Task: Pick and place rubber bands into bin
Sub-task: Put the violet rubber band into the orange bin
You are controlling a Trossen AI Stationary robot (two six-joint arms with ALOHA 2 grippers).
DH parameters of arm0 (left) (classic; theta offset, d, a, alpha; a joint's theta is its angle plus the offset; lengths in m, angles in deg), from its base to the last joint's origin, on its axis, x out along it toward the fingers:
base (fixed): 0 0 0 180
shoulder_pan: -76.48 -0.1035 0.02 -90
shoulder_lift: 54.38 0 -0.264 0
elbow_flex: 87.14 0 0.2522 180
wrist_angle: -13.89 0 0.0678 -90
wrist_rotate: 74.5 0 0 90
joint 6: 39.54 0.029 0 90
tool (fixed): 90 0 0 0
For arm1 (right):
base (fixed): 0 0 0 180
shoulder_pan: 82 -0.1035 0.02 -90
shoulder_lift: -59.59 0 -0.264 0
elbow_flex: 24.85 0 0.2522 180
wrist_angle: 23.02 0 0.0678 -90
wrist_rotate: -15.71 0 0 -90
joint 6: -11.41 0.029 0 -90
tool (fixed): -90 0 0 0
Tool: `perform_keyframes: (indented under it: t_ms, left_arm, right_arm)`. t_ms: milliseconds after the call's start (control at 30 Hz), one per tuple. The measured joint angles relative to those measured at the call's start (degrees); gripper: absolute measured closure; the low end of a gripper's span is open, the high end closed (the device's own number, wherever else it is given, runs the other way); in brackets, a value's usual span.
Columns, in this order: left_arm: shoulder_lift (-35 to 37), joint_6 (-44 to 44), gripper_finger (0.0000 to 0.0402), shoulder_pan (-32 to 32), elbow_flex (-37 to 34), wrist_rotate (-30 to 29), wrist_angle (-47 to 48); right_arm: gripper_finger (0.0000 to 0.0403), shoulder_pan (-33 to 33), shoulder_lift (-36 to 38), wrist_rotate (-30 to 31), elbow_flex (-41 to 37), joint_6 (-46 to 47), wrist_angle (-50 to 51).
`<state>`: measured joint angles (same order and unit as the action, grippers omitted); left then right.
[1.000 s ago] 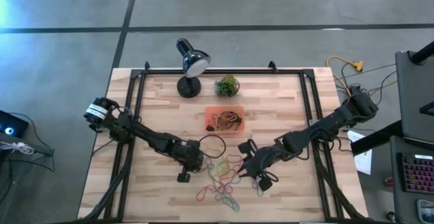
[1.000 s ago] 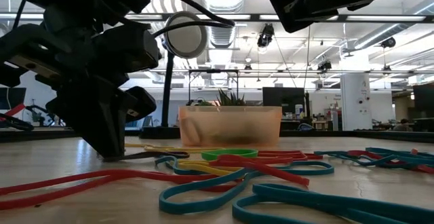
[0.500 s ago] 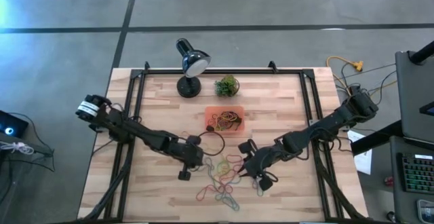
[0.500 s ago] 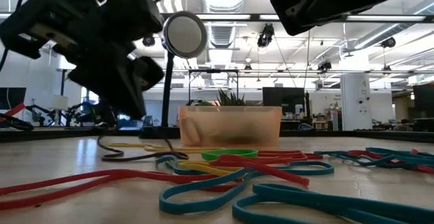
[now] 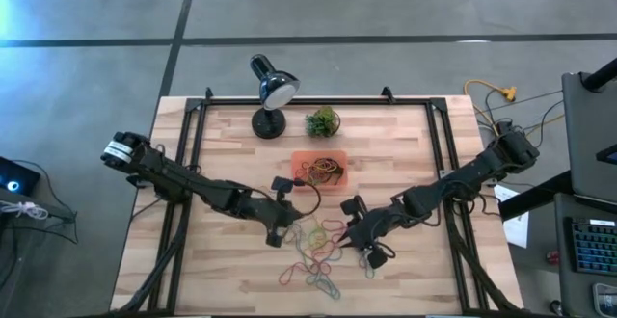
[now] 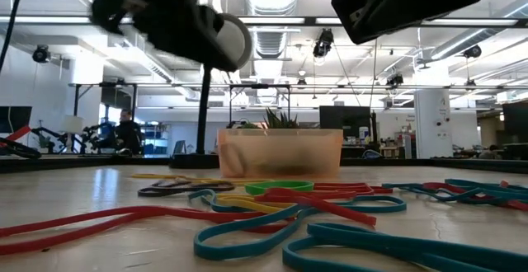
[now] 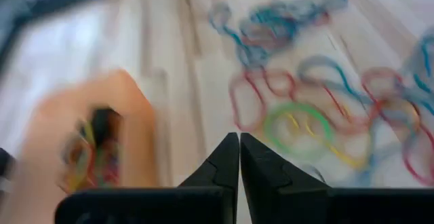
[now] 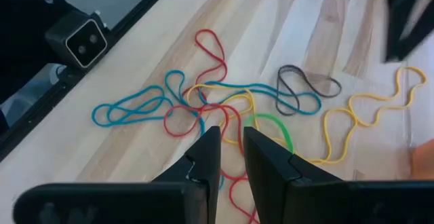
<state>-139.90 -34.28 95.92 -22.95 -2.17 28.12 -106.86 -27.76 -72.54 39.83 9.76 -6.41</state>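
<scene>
The rubber bands (image 5: pixel 313 246) lie loose in a mixed-colour heap on the table, seen also in the low view (image 6: pixel 289 202) and the right wrist view (image 8: pixel 217 105). The orange bin (image 5: pixel 320 171) stands beyond them and holds several bands. My left gripper (image 5: pixel 289 212) hangs in the air between the heap and the bin, its fingers (image 7: pixel 239 157) shut with nothing showing between them. A dark band (image 6: pixel 177 188) lies flat on the table below it. My right gripper (image 5: pixel 344 229) hovers over the heap's right side, narrowly open (image 8: pixel 232 149) and empty.
A black desk lamp (image 5: pixel 270 92) and a small green plant ball (image 5: pixel 323 120) stand behind the bin. A black frame rail (image 5: pixel 193 164) runs along the table's sides. Bare wood lies left of the heap.
My left gripper has risen from the table, where it stood on the dark band, and has swung up and toward the bin. The band's end came up briefly, then dropped back and lies flat. My right arm has kept still.
</scene>
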Motion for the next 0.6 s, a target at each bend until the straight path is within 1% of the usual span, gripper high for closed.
perform_keyframes:
  t_ms: [67,133,167,233,333,367,467,600]
  left_arm:
    - [0.2,2.2,0.0401,0.0,1.1,-1.4,0.1]
    - [0.2,2.9,0.0401,-0.3,2.1,-0.9,0.0]
    - [0.2,2.7,0.0401,-0.4,2.4,0.6,0.3]
    - [0.2,1.8,0.0401,-1.0,3.4,5.9,3.1]
    - [-0.2,-2.7,0.0401,-1.5,3.7,12.7,8.9]
    - [-0.6,-3.9,0.0401,-1.5,3.6,14.1,10.3]
    - [-2.2,-7.1,0.0401,-1.4,3.1,14.3,14.9]
    - [-4.5,-8.0,0.0401,-0.8,2.9,15.0,15.2]
  right_arm:
    - [0.0344,0.0,0.0,0.3,-0.1,0.0,-0.2]
    - [0.0344,0.0,0.0,1.3,-0.3,0.0,0.0]
    - [0.0344,0.0,0.0,1.4,-0.4,0.0,0.0]
    - [0.0344,0.0,0.0,1.5,-0.6,0.2,-0.1]
    - [0.0344,0.0,0.0,1.5,-0.7,0.2,-0.1]
    - [0.0344,0.0,0.0,1.5,-0.8,0.2,-0.1]
    - [0.0344,0.0,0.0,1.5,-0.9,0.2,-0.2]
    - [0.0344,0.0,0.0,1.5,-0.9,0.2,-0.2]
